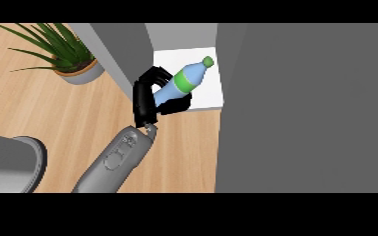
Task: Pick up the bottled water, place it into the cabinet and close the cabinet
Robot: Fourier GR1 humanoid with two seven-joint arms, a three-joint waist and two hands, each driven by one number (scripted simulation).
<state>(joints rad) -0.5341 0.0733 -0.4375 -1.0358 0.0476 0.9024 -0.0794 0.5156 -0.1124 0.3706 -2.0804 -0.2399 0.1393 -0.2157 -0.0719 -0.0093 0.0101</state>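
Observation:
The bottled water [186, 78] is pale blue with a green label and a green cap. It tilts up to the right over the white floor of the open cabinet [207, 96]. My left hand [145, 101] is shut on the bottle's lower half, fingers over the top and thumb underneath, and it hides the bottle's base. Its grey forearm [118, 160] comes in from the lower edge. The right hand shows nowhere.
A broad grey panel [295, 105], which looks like the cabinet's open door, fills the right side. A grey cabinet wall [122, 50] stands left of the opening. A potted plant [70, 60] sits on the wooden floor [66, 115] at the upper left. A grey rounded object [18, 162] lies at the lower left edge.

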